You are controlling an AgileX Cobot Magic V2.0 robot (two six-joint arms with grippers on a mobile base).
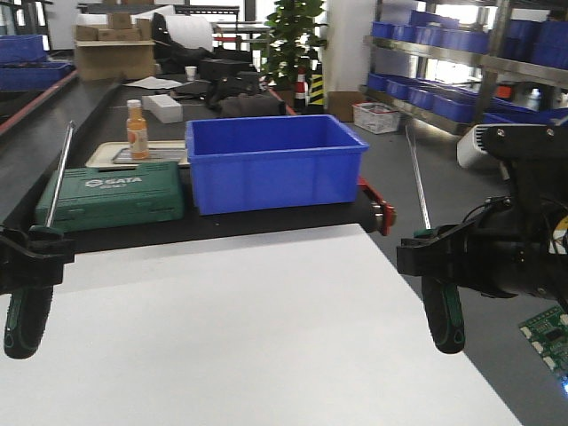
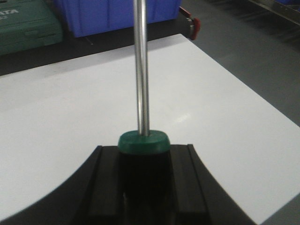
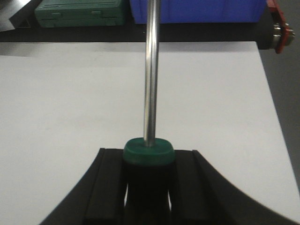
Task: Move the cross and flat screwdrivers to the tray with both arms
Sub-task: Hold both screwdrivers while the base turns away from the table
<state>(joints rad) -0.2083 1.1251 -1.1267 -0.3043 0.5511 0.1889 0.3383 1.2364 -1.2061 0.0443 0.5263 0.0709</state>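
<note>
My left claw [image 1: 28, 256] is clenched on the handle of one screwdriver [image 1: 21, 321], held upright in front of the blue bin [image 1: 275, 164] and off to its left, above the white table [image 1: 266, 346]. My right claw [image 1: 437, 256] grips the other screwdriver [image 1: 444, 312] the same way, in front of the bin and to its right, past the table's edge. Both shafts point up, handles hanging down. The tips are too small to tell cross from flat. A green tool case [image 1: 111, 197] sits just left of the bin.
</note>
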